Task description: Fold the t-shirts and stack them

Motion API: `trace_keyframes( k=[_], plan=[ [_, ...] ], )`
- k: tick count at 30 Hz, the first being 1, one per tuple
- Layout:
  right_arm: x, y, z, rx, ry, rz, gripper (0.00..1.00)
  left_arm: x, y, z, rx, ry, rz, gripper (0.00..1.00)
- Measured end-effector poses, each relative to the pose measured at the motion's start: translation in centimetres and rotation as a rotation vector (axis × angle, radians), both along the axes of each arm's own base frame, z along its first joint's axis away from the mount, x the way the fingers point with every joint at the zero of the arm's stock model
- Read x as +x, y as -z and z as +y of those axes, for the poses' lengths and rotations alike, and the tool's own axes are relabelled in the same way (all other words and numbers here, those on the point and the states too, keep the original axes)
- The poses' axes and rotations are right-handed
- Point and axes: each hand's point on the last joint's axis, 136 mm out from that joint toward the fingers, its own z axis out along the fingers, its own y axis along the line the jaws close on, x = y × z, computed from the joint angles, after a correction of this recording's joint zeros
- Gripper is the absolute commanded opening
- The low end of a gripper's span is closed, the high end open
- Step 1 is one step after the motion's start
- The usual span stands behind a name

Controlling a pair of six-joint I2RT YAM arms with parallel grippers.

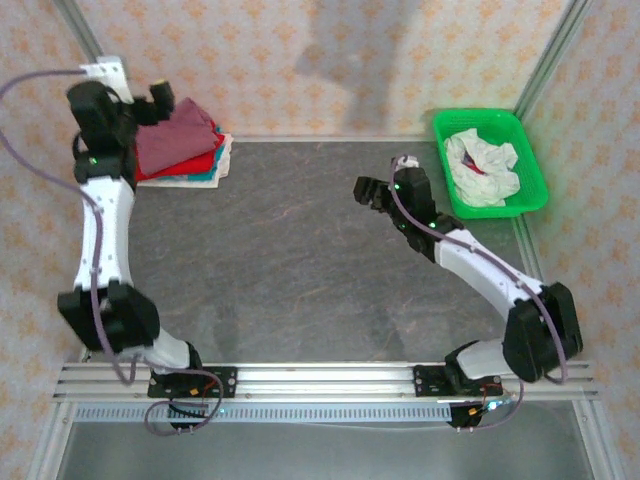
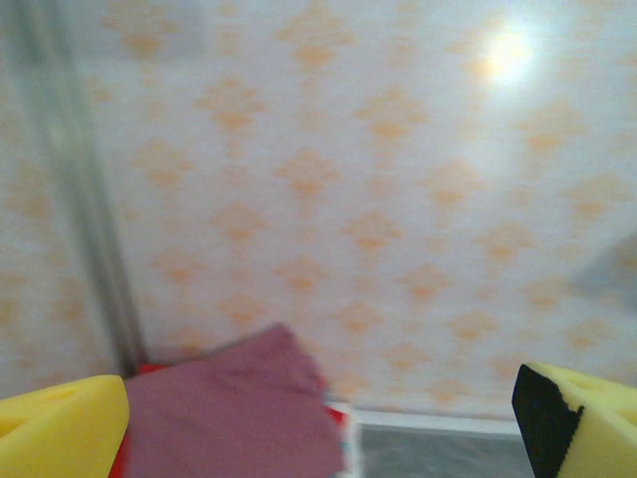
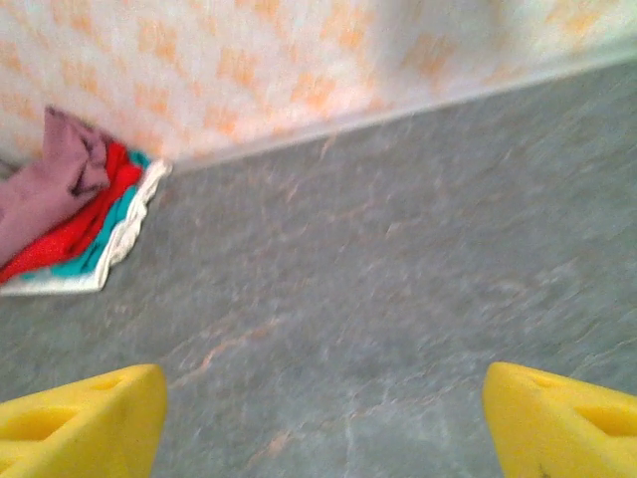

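Folded t-shirts lie stacked at the table's back left corner: a maroon one [image 1: 178, 135] on top, then a red one [image 1: 185, 166], a teal one [image 1: 205, 176] and a white one [image 1: 226, 158]. My left gripper [image 1: 165, 100] hovers open high above the stack's left edge; its wrist view shows the maroon tee [image 2: 229, 408] below, between wide yellow fingers [image 2: 60, 428], with the gripper [image 2: 318, 423] empty. My right gripper [image 1: 365, 190] hangs open over mid table. Its wrist view looks toward the stack [image 3: 70, 214], and that gripper [image 3: 323, 418] holds nothing.
A green plastic basket [image 1: 532, 165] stands at the back right with a crumpled white t-shirt [image 1: 480, 165] in it. Patterned walls close the table behind and at both sides. Bare grey tabletop [image 1: 290, 260] stretches between the arms.
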Motion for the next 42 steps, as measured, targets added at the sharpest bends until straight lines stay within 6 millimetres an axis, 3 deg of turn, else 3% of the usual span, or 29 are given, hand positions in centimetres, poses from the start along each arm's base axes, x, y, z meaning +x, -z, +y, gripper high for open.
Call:
trace_keyframes(
  k=[3,7,10,13,19,29,33,38,42],
  plan=[
    [-1.2,-1.0,-2.5,-0.065,0.067,-0.091,0.95,-2.2,3.8,-5.5,-0.022,0.074,0.024,1.00],
    [-3.2,-1.6,-7.3,-0.187,0.229,-0.185,0.99,-5.0,13.0,-10.0,-0.048,0.103,0.160,1.00],
    [-4.7,-0.9,-11.3,-0.264,0.369,-0.224,0.99,-7.3,19.0,-9.8,-0.057,0.037,0.266,1.00],
    [-6.3,1.1,-15.0,-0.328,0.500,-0.235,1.00,-9.4,22.7,-7.5,-0.054,-0.099,0.322,1.00],
    [-7.2,5.9,-18.5,-0.455,0.607,-0.172,1.00,-12.5,27.0,-3.7,0.050,-0.297,0.330,1.00],
    [-5.2,10.2,-23.4,-0.436,0.711,-0.078,1.00,-11.2,32.2,-2.7,0.081,-0.321,0.398,1.00],
    [-4.1,12.7,-23.0,-0.416,0.635,-0.031,1.00,-10.6,32.9,-1.7,0.032,-0.327,0.369,1.00],
    [-2.9,13.7,-21.4,-0.381,0.540,-0.088,1.00,-9.7,34.8,-4.2,0.024,-0.198,0.358,1.00],
    [-3.6,16.6,-20.8,-0.385,0.482,-0.062,1.00,-9.2,35.6,-5.7,0.036,-0.104,0.378,1.00]
  ],
)
